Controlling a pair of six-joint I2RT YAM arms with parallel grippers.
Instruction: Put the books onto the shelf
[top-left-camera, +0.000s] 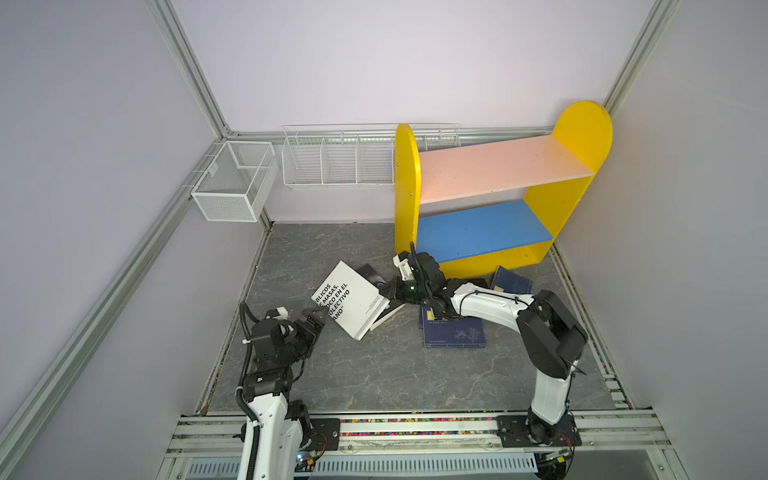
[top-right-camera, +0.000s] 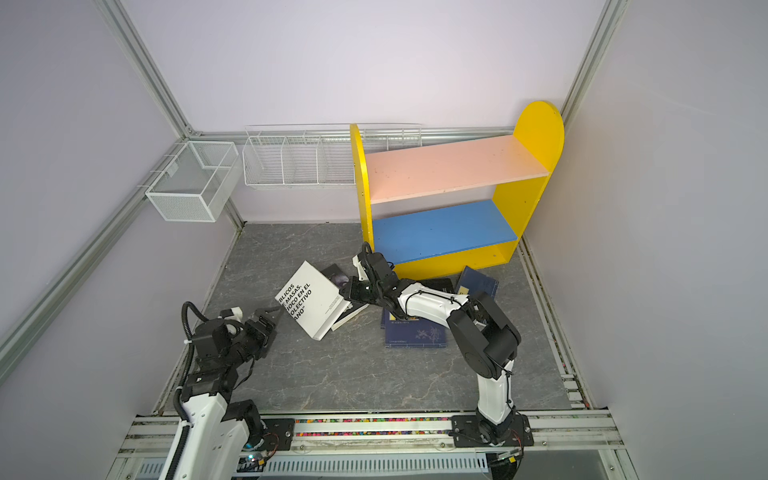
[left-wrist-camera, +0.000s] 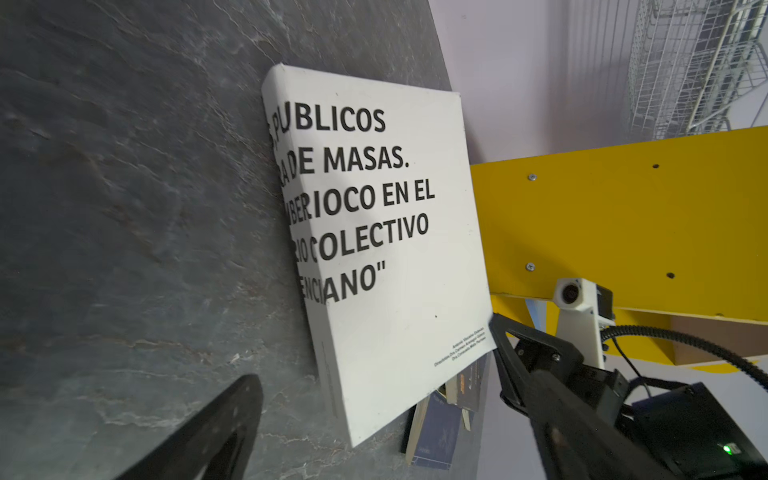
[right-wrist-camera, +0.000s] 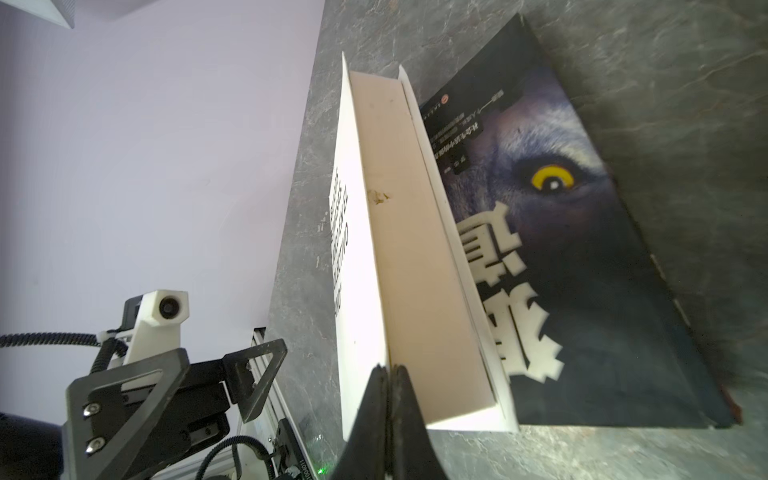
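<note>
The large white book (top-left-camera: 349, 299) (top-right-camera: 313, 299) (left-wrist-camera: 386, 232) with black lettering stands tilted, leaning over a black book with a wolf's eye (right-wrist-camera: 582, 249) (top-left-camera: 372, 274). My right gripper (top-left-camera: 384, 291) (top-right-camera: 345, 291) (right-wrist-camera: 388, 370) is shut, its tips pinching the edge of the white book's front cover. My left gripper (top-left-camera: 309, 322) (top-right-camera: 270, 316) (left-wrist-camera: 374, 349) stands open just short of the white book's near corner, holding nothing. Navy books (top-left-camera: 455, 332) (top-right-camera: 415, 334) lie under the right arm, and another (top-left-camera: 513, 282) lies by the shelf (top-left-camera: 407, 187) (top-right-camera: 528, 199) (left-wrist-camera: 623, 216). Both shelf boards are bare.
A white mesh basket (top-left-camera: 237, 183) hangs on the left wall. A wire basket with dividers (top-left-camera: 336, 162) hangs on the back wall, left of the shelf. Walls close in the grey stone-patterned floor (top-left-camera: 374, 374) on three sides.
</note>
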